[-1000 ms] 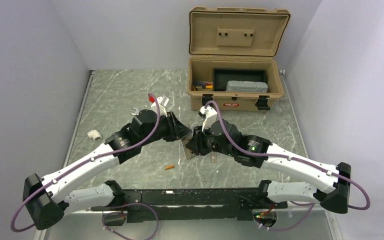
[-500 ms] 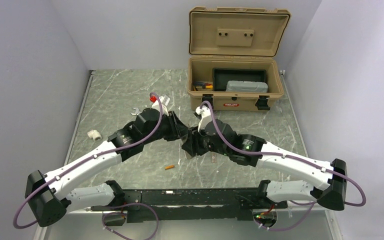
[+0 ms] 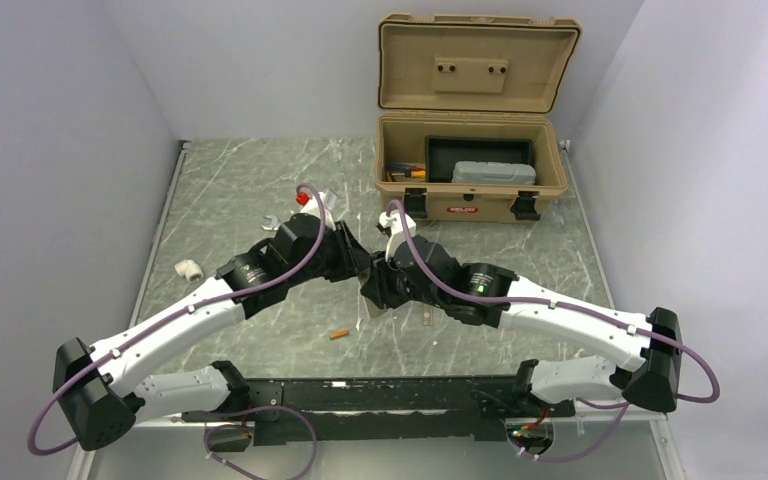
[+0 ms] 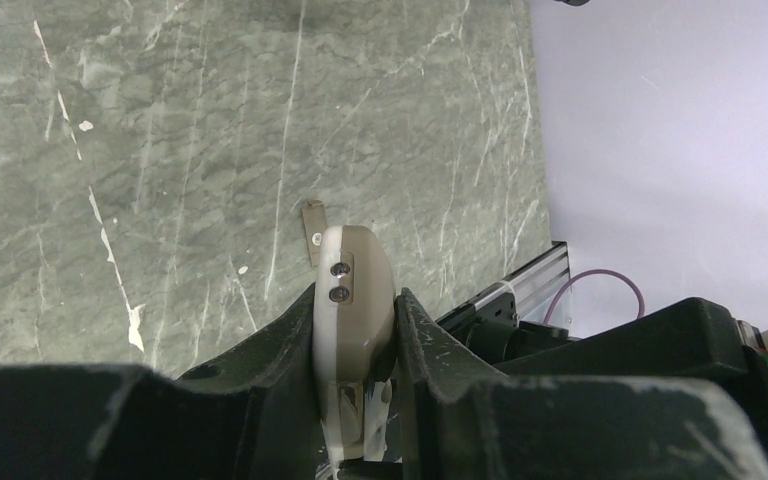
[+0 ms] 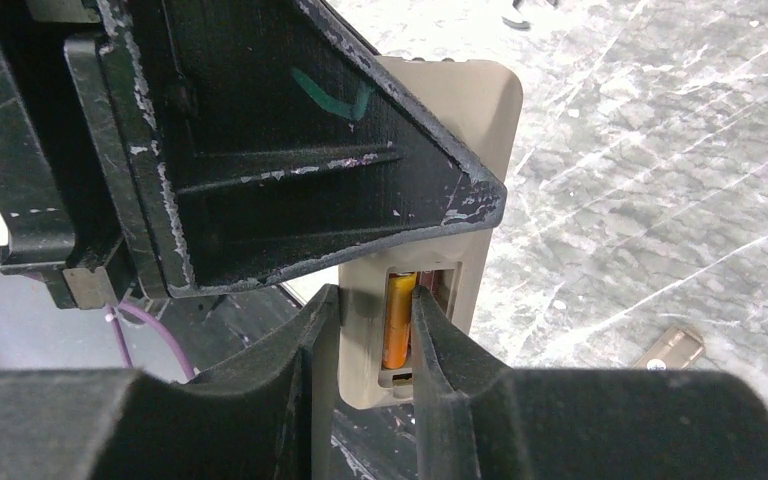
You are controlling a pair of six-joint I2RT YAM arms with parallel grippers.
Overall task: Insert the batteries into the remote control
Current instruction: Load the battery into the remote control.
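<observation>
Left gripper (image 4: 355,305) is clamped on the remote (image 4: 357,262), held over mid-table (image 3: 240,190). One battery (image 5: 397,322) sits in its open back, between the right gripper's (image 5: 373,297) narrow-set fingers; I cannot tell whether they grip it. A second battery (image 3: 338,334) lies on the table.

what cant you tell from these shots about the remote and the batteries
Top view: the remote is mostly covered by the left gripper and right gripper.
Right wrist view: a finger hides the bay slot beside the loaded battery.
Left wrist view: remote is edge-on; buttons and bay unseen.
Top view: the loose battery is too small to read its ends.
</observation>
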